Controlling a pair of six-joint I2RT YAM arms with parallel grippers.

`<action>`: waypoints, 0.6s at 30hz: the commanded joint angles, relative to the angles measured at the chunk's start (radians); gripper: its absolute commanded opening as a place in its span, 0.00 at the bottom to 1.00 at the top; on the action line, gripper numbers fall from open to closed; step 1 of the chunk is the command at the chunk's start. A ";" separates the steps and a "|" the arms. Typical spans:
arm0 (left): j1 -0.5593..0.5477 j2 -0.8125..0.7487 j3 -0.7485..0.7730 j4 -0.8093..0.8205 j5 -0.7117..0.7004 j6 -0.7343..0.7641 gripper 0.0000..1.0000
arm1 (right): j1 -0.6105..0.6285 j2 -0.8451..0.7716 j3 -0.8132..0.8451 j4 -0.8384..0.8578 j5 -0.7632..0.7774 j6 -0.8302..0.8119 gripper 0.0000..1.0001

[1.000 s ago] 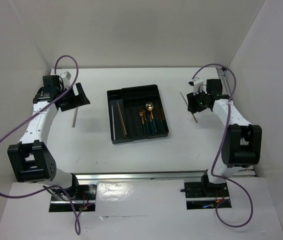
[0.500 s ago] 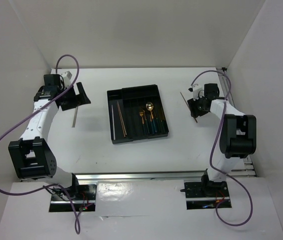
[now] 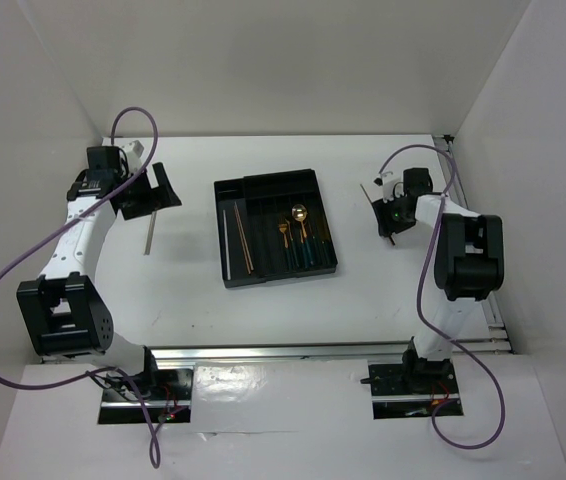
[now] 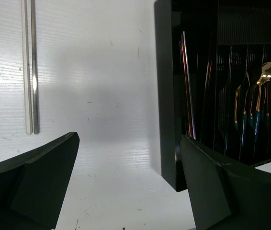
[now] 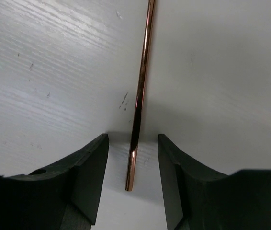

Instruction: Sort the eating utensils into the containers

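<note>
Top view, L to R: left gripper [image 3: 150, 190] hangs over the far-left part of the table [image 3: 183, 290], jaws wide apart, holding nothing; the silver chopsticks [image 3: 148, 235] lie on the table just on its near side, long axis running near-to-far, parallel w/ the tray's long side. In the left wrist view they read as 2 sticks side by side [image 4: 30, 72], up and left of the open fingers [image 4: 44, 172], not btwn them.

Centre: 1 black tray [image 3: 231, 185]; its leftmost slot holds thin copper-brown sticks [image 3: 246, 240], at least 2; a slot further right holds gold-headed utensils [image 3: 298, 235] w/ green handles, at least 3, exact no. unclear.

R side: right gripper [image 5: 133, 139] is low over the table, jaws partly open, straddling the near end of 1 copper chopstick [image 5: 142, 86]; stick runs straight away from the wrist cam, centred in the gap, touching neither pad as far as can be seen. Right arm is clearly the nearer one for it; judged next move: close on that end.
</note>
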 commanded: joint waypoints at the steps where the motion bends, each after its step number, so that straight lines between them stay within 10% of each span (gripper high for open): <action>1: -0.003 0.009 0.039 0.006 0.021 0.024 1.00 | 0.009 0.034 0.035 0.033 0.014 0.006 0.53; 10: -0.003 0.027 0.059 -0.004 0.021 0.024 1.00 | 0.019 0.059 0.014 0.031 0.027 0.006 0.37; 18: -0.003 0.047 0.078 -0.013 0.021 0.024 1.00 | 0.019 0.082 -0.024 0.031 0.065 0.006 0.00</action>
